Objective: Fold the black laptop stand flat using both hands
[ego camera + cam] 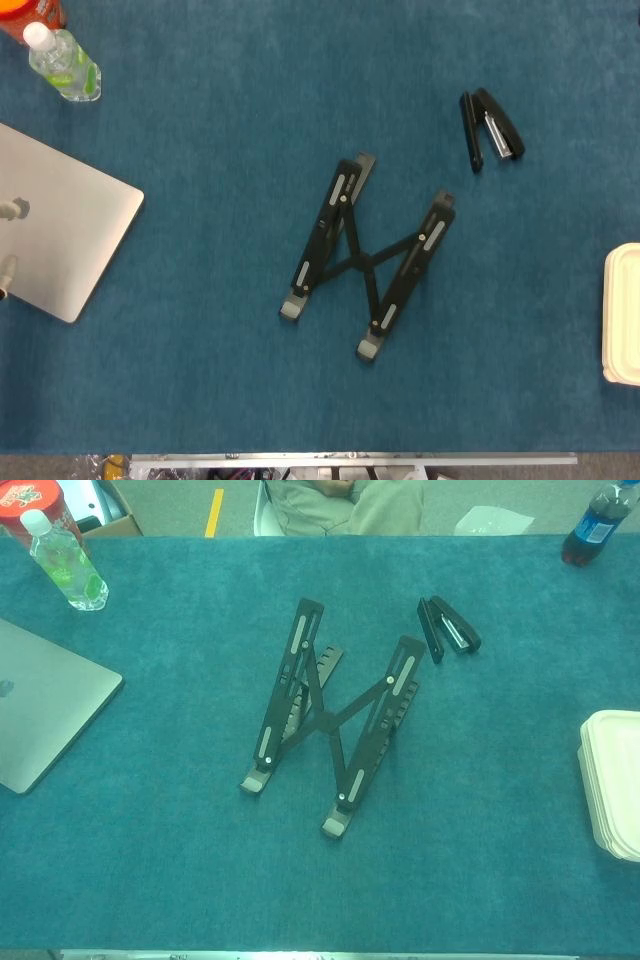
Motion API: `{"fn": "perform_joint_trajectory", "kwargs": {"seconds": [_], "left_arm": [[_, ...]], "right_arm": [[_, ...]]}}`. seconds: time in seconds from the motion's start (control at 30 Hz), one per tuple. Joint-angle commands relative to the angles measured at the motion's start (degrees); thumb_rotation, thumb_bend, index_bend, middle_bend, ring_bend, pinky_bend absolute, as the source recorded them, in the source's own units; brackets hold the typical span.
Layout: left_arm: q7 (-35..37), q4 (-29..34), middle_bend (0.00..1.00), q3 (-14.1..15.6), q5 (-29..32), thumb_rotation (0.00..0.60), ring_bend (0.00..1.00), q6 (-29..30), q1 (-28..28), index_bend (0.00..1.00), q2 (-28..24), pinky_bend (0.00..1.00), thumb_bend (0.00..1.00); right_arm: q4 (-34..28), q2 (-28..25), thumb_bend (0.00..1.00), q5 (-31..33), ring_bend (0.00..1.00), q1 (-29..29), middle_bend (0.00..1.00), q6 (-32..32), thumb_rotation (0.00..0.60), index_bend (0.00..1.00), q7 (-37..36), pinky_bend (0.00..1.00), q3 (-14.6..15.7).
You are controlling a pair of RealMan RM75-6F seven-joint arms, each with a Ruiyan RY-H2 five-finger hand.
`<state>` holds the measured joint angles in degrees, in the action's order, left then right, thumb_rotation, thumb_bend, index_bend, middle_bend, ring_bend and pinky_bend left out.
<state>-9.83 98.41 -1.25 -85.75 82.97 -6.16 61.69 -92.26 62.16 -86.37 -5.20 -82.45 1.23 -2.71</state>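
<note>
The left hand's fingertips are showing, apart, at the left edge of the head view; the right hand is not showing in the head view or the chest view, so the state of its fingers cannot be told. The laptop stand is sitting near the middle of the blue cloth-covered table, unfolded and raised, as the chest view shows. Its two long rails are lying roughly parallel, with their long axis running from near-left to far-right. The grey feet at the near ends are resting on the cloth and pointing toward the near edge, while the far ends are standing tilted up off the surface. A pair of thin cross struts is joining the rails in an X between them. A black stapler is lying on the cloth to the far right of the stand, near it but not touching, with its arm hinged open. A closed grey laptop is resting at the left edge, well apart from the stand. A clear bottle with a white cap is standing at the far left corner. A cream-coloured container is sitting at the right edge. A dark bottle with a blue cap is standing at the far right corner in the chest view.
</note>
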Motion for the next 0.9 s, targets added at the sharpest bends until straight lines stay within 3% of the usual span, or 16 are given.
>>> {"fn": "perform_joint_trajectory", "kwargs": {"seconds": [0.03, 0.67, 0.9], "left_arm": [[0.03, -0.06, 0.35, -0.05, 0.01, 0.6, 0.26, -0.02, -0.05, 0.33, 0.16, 0.26, 0.33], [1.57, 0.32, 0.35, 0.08, -2.18, 0.6, 0.26, -2.87, -2.6, 0.33, 0.13, 0.26, 0.33], [0.9, 1.99, 0.35, -0.11, -2.1, 0.6, 0.26, -4.43, -3.85, 0.33, -0.35, 0.26, 0.33]], "right_arm": [[0.06, 0.03, 0.16, 0.05, 0.04, 0.05, 0.12, -0.02, 0.6, 0.02, -0.08, 0.07, 0.03], [-0.43, -1.49, 0.16, -2.96, 0.04, -2.06, 0.12, 1.42, 0.6, 0.02, -5.17, 0.07, -0.01], [-2.13, -3.25, 0.16, -7.54, 0.04, -7.23, 0.12, 6.24, 0.6, 0.02, -18.65, 0.07, 0.19]]}}
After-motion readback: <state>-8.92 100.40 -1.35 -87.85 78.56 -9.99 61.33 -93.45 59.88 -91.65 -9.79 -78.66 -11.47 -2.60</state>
